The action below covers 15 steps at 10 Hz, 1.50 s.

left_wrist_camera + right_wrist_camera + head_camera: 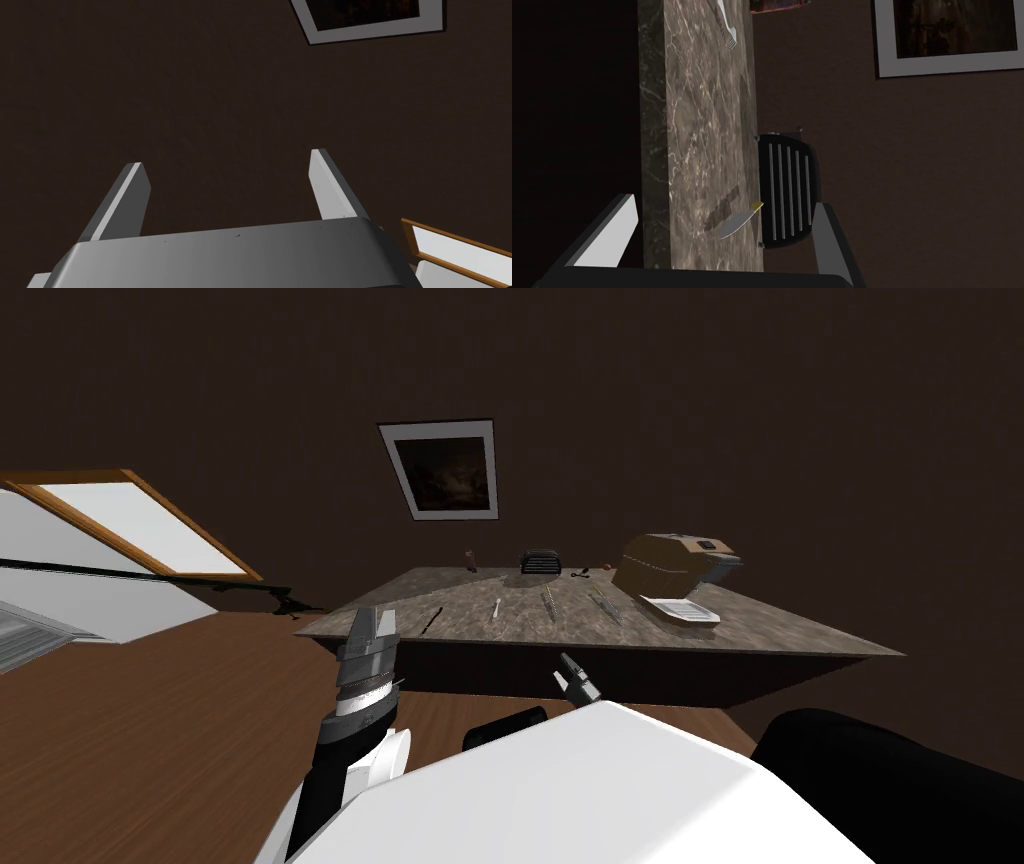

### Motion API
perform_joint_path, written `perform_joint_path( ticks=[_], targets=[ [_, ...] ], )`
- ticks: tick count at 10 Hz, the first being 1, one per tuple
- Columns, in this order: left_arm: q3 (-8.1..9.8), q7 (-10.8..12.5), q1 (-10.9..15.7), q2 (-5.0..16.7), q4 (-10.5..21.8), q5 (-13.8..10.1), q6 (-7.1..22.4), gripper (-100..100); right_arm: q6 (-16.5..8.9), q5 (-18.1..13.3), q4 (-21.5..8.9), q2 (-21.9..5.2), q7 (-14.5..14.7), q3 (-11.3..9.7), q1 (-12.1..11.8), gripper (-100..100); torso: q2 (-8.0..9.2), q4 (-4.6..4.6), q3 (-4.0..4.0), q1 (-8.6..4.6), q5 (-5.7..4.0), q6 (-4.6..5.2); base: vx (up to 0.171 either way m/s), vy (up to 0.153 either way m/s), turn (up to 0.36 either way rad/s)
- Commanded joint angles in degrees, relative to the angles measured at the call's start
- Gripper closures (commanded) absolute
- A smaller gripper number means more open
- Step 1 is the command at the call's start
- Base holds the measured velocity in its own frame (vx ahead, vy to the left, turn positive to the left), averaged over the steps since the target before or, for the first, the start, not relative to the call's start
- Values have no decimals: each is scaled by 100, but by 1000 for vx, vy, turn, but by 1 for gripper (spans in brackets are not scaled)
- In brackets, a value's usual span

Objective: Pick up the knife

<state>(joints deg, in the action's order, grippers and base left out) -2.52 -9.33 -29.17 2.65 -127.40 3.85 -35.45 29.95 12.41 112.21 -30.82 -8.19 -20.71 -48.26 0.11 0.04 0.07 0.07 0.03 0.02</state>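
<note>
**Marble tabletop, a flat knife, and several ways to miss it**

The marble-patterned table point(700, 633) fills the middle of the head view, against a dark brown wall with a framed picture point(445, 470) at upper centre and wooden floor at lower left. The knife point(739, 220), with a grey blade and yellow handle, lies flat on the marble just beside a dark slatted appliance point(787, 190). In the head view it is the thin sliver point(548, 600) below that appliance point(540, 560), near the frame's centre.

The right gripper point(722, 235) is released, its fingers spread and empty. In the head view it point(572, 673) sits low, in front of the table's dark front edge and well short of the knife. The left gripper point(227, 192) is also spread and empty, raised at centre left of the head view point(372, 628).

My judgement of the risks:
- Driving the right hand straight forward at this height would likely clear the table's edge rather than strike it.
- The knife is thin and lies flush on hard stone, so the blade-like fingers may skate over it or nudge it against the slatted appliance.
- Other slim utensils lie close by: a white fork point(496, 608), a dark one point(433, 620) and a greyish one point(605, 606). A small aiming error could close on the wrong piece.
</note>
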Motion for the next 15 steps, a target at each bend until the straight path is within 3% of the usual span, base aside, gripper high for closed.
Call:
perform_joint_path(
  ticks=[1,2,3,4,5,6,7,9,10,11,12,13,14,15],
  targets=[
    [0,0,0,0,0,0,0,0,-35,181,-286,-286,-11,-271,-178,-100,0,0,0,0,0,0,-16,52,282],
    [-1,0,1,0,0,0,0,0,-35,181,-293,-488,-11,-271,-178,-100,0,-1,0,4,0,-3,-14,37,126],
    [0,0,0,0,0,0,0,0,-57,346,-548,-645,-22,-506,-341,-100,-1,0,-1,-1,-1,1,-25,51,289],
    [-1,0,1,0,0,0,0,0,-57,346,-548,-837,-22,-506,-341,-100,3,0,1,3,0,-3,-13,38,115],
    [0,0,0,0,0,0,0,0,-81,517,-811,-1011,-34,-741,-494,-100,-1,0,-1,-1,0,1,-1,51,303],
    [0,0,1,0,0,0,0,0,-81,517,-811,-1191,-34,-741,-494,-100,-3,-1,-2,4,1,-2,-1,40,128],
    [0,0,-1,0,0,0,0,0,-105,691,-1039,-1381,-48,-973,-637,-100,-5,-1,-3,-1,0,1,-2,63,292],
    [0,0,-1,0,0,0,0,0,-105,691,-1081,-1635,-48,-973,-637,-100,-5,-1,-3,-1,1,2,-1,27,55],
    [1,0,-1,0,0,0,0,0,-130,869,-1354,-1853,-65,-1202,-769,-100,-6,-1,-3,-8,-1,2,3,46,281],
    [0,0,0,0,0,0,0,0,-130,869,-1354,-2034,-65,-1202,-769,-100,-7,-1,-4,-2,0,-3,4,36,200],
    [0,0,0,0,0,0,0,0,-155,1049,-1534,-2245,-83,-1424,-890,-100,-8,-1,-5,-4,-1,1,10,49,289],
    [0,0,0,0,0,0,0,0,-155,1049,-1629,-2439,-83,-1427,-890,-100,-11,-2,-6,-2,-1,-3,10,37,162],
    [1,0,-1,0,0,0,0,0,-155,1049,-1629,-2439,-83,-1427,-890,-100,-10,-2,-6,-4,0,2,5,14,2],
    [1,0,-1,1,0,0,0,0,-180,1230,-1904,-2685,-102,-1648,-999,-100,-7,-1,-4,-7,-2,4,6,38,280]
  ],
)
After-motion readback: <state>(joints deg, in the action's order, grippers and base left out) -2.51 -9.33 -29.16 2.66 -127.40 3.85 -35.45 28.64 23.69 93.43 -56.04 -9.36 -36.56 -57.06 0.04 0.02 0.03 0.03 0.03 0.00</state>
